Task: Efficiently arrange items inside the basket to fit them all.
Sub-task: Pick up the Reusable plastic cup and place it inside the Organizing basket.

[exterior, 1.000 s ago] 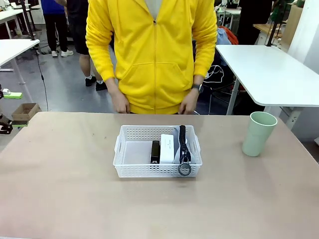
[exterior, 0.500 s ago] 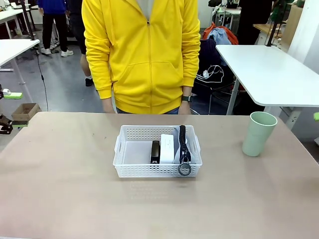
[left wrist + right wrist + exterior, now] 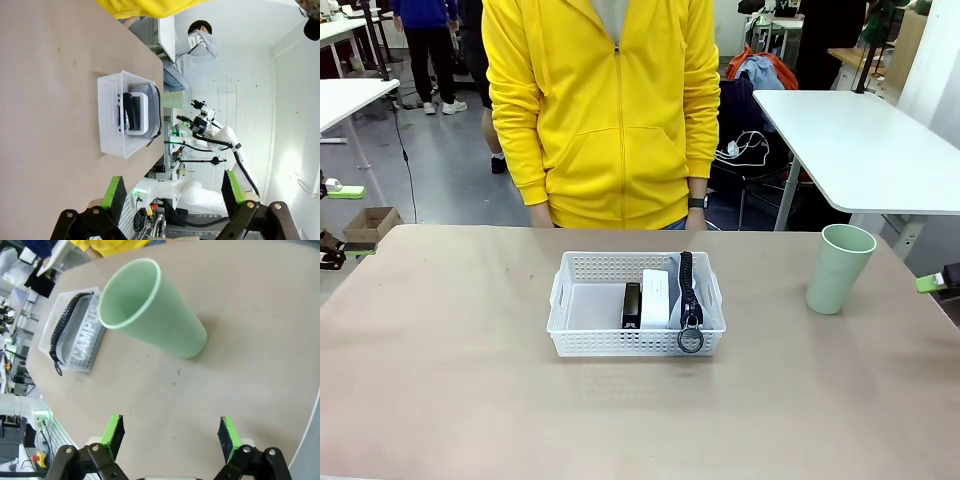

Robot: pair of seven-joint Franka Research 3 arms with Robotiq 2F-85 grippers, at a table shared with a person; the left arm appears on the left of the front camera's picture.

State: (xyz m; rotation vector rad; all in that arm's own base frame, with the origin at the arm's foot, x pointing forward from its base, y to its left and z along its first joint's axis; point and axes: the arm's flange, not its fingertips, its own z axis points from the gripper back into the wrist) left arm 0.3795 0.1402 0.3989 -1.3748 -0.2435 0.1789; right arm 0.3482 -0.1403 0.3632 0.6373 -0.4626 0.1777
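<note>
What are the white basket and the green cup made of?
The white basket looks like hard plastic: smooth, slightly shiny, with rows of moulded holes in its sides. The pale green cup is probably plastic too, with its thin rim and even matte surface, though it could be something else.

White basket (image 3: 610,342) holds black bar (image 3: 632,304), white box (image 3: 655,298) and grey pouch (image 3: 686,288) side by side; pale green cup (image 3: 838,268) stands upright outside it.

Basket (image 3: 582,340): bar (image 3: 632,305), box (image 3: 655,298), pouch (image 3: 686,290), seemingly touching; cup (image 3: 838,268) right.
</note>
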